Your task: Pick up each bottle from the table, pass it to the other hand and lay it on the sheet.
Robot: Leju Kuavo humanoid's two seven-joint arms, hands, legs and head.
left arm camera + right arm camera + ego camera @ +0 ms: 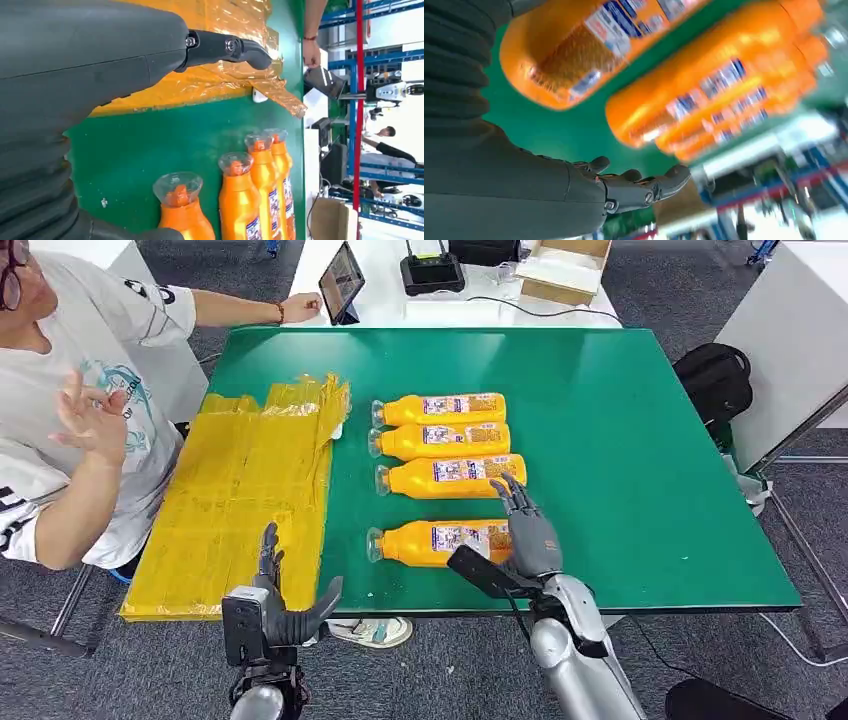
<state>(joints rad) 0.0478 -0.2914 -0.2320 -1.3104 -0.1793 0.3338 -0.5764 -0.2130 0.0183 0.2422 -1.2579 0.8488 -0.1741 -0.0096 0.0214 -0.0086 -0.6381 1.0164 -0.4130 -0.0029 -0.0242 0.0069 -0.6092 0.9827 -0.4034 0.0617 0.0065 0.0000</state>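
Observation:
Several orange bottles lie side by side on the green table, caps toward the yellow sheet. The nearest bottle lies a little apart from the other three. My right hand hovers open at the base end of that nearest bottle, fingers stretched forward; in the right wrist view the bottle sits just beside the hand, whose fingers hold nothing. My left hand is open at the sheet's near corner. The left wrist view shows its hand, the sheet and the bottle caps.
A person sits at the left beside the sheet with a hand raised. Behind the green table a white table carries a tablet and a cardboard box. A black backpack sits on the floor to the right.

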